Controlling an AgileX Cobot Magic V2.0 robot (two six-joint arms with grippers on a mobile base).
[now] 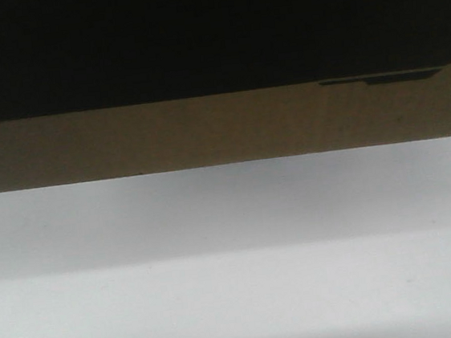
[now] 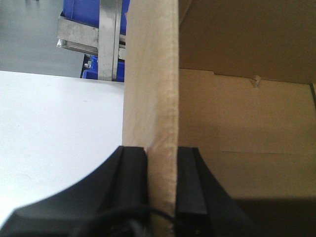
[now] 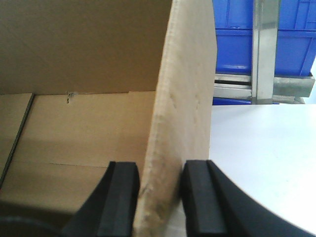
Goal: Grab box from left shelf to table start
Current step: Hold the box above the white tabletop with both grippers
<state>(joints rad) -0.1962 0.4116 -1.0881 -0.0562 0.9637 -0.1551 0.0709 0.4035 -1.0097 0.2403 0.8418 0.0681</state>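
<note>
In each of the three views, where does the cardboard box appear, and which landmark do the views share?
Exterior front-facing: the box fills the upper half, black panel above a brown strip.
Left wrist-mounted: its wall stands upright at centre, inside to the right, clamped by the left gripper.
Right wrist-mounted: its wall stands at centre, inside to the left, clamped by the right gripper.
Shared landmark: the white table.

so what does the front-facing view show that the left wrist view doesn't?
Front-facing only: the box's outer side with its wide black printed panel, held above the white table.

Left wrist only: the left pincer shut on the box's upright wall, the open interior of the box, and the metal shelf with blue bins behind.

Both: brown cardboard box and white tabletop.
</note>
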